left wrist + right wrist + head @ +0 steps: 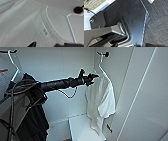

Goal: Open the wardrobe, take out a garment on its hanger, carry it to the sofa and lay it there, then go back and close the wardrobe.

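Left tool [93,77] against white shirt's [100,100] collar, beside hanger [103,70].

Looks like a bedroom or dressing corner in some kind of home-style room, seen from right inside an open wardrobe [140,84]. Plain white panels all around, a white shelf or box [82,129] low down, and small dark hooks or rail fittings [106,54] up top with clothes hanging off them. A thin white garment [101,102] hangs on a white hanger [103,70], and a longer black garment [32,119] hangs off another white hanger [13,64] to the side. The floor, from the right wrist view, is dark grey ribbed carpet [157,25], more office or showroom flooring than cosy house carpet, honestly.
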Available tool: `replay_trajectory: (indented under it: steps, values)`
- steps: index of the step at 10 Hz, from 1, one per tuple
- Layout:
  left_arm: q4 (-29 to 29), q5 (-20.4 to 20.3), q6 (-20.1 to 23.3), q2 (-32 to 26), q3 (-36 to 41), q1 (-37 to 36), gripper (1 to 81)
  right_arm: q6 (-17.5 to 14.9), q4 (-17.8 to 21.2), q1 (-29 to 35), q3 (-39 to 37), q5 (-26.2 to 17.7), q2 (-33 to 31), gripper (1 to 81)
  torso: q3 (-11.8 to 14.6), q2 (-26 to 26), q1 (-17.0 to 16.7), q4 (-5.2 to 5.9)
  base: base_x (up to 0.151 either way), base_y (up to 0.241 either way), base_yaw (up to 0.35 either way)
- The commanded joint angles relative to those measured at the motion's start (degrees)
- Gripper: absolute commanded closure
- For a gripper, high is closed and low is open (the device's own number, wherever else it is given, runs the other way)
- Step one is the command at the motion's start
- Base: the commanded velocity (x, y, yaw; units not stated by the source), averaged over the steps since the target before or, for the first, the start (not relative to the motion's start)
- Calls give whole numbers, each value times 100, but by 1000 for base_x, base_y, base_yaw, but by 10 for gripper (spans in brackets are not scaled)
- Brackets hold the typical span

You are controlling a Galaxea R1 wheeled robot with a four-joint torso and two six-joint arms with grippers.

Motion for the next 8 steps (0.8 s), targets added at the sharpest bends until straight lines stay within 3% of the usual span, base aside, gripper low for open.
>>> replay_trajectory:
  steps: [1, 5, 8]
  values:
    - [-50, -246, -73, -154, 194, -1402, 10, 11, 37, 163, 23, -346, -16, 10, 0, 0, 0, 0, 0, 0, 0]
    - [-50, -237, -109, -286, 107, -1604, 10, 11, 37, 128, 23, -346, -16, 10, 0, 0, 0, 0, 0, 0, 0]
    - [-6, -202, -109, -67, -96, -1807, 10, 20, 46, 128, 23, -346, -16, 10, 0, 0, 0, 0, 0, 0, 0]
